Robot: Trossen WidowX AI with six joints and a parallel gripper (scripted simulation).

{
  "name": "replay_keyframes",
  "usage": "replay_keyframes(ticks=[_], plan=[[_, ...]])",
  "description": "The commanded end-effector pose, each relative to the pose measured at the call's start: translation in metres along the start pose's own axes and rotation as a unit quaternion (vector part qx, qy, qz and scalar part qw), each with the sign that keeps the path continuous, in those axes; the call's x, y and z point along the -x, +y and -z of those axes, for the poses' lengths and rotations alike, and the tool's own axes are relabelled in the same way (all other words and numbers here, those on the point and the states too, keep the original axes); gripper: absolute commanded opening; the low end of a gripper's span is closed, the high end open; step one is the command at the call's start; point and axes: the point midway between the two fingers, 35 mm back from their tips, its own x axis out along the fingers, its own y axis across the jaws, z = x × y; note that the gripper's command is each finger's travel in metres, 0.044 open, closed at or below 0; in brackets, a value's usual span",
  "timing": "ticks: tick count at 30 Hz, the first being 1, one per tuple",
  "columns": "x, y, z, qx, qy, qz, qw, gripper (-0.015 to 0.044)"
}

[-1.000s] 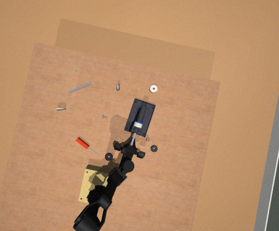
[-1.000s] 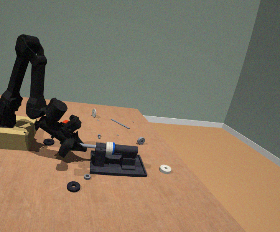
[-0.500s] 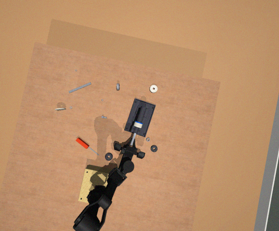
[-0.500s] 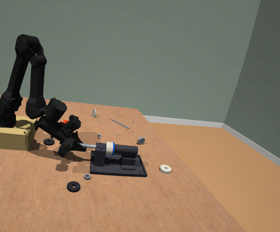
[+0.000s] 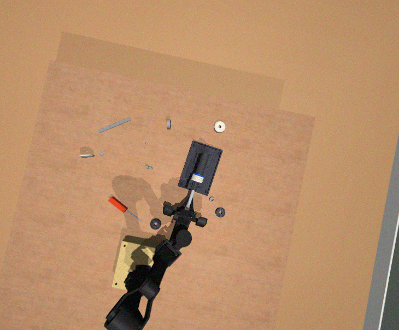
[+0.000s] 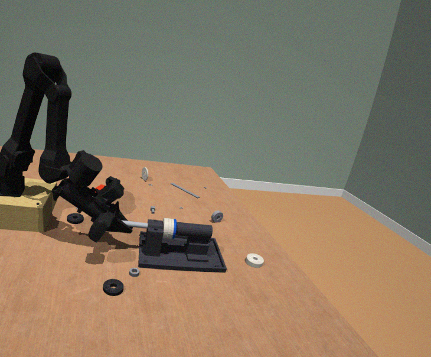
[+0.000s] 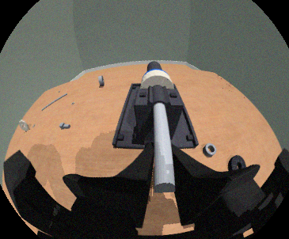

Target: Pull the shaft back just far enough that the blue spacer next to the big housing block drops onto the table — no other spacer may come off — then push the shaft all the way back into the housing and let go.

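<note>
The grey shaft [image 5: 191,198] [image 6: 137,224] [image 7: 162,134] runs from my fingers through the small front bearing block [image 6: 154,240] [image 7: 159,95]. Between that block and the big dark housing block [image 5: 201,160] [image 6: 196,230] [image 7: 154,65], cream spacers [image 5: 197,178] [image 6: 167,228] [image 7: 157,81] sit in line with the shaft. The thin blue spacer [image 5: 198,175] [image 6: 175,228] [image 7: 156,70] stands upright between them and the housing, level with the cream ones. The shaft inside the spacers is hidden. My gripper [image 5: 189,204] [image 6: 126,226] [image 7: 159,146] is shut on the shaft near its free end.
The dark base tray [image 5: 182,177] [image 6: 177,268] [image 7: 123,127] carries both blocks. A small ring [image 5: 211,199] [image 6: 134,272] [image 7: 210,149] and black ring [image 5: 220,210] [image 6: 111,288] [image 7: 237,163] lie to the right. A cream disc [image 5: 217,129] [image 6: 252,262] lies beyond the tray. A screwdriver [image 5: 117,204] lies left.
</note>
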Motion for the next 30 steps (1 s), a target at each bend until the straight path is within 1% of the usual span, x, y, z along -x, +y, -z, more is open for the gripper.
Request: replay_keyframes(ticks=[1, 30], plan=[[0.0009, 0.0005, 0.0002, 0.002, -0.001, -0.001, 1.000, 0.0000], [0.0036, 0.0005, 0.0018, 0.002, -0.001, -0.001, 1.000, 0.0000]])
